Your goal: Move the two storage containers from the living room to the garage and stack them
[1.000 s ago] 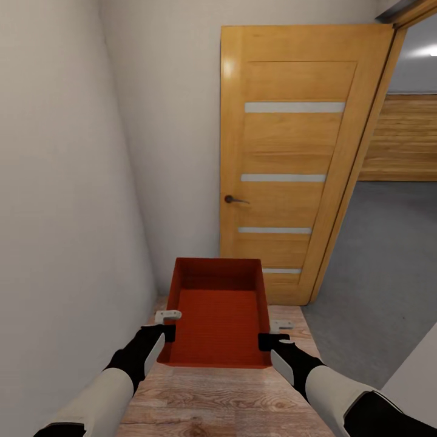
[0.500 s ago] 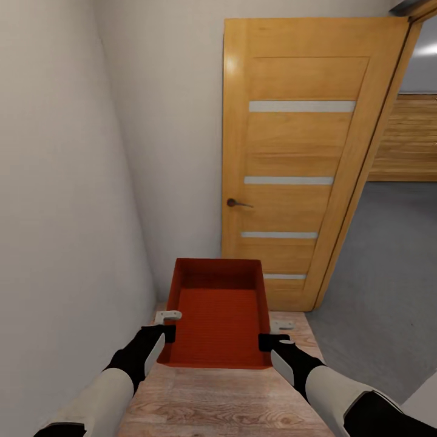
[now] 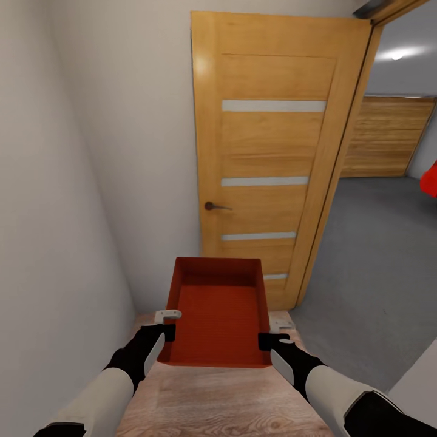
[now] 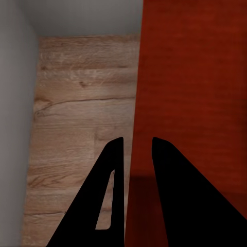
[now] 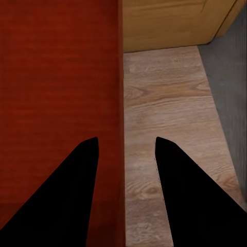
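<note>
One orange-red storage container [image 3: 218, 315] hangs level above the wood-plank floor, held between my two grippers. My left gripper [image 3: 167, 325] is shut on its left wall, and in the left wrist view the fingers [image 4: 110, 180] straddle that wall [image 4: 133, 103] closely. On the opposite wall, my right gripper [image 3: 274, 334] is shut too. In the right wrist view its fingers [image 5: 177, 175] straddle that wall's edge [image 5: 121, 77], with a strip of floor showing beside the outer fingertip. Through the doorway lies the garage's grey concrete floor [image 3: 364, 273].
An open orange-wood door [image 3: 267, 139] with pale slits stands just ahead. A white wall [image 3: 60, 212] runs close on my left. A bright red shape [image 3: 430, 179] is cut off at the right edge. A pale surface [image 3: 419, 376] fills the bottom right corner.
The whole view has swung right: the door sits further left and more of the garage shows, including the red shape. Container and grippers keep the same hold.
</note>
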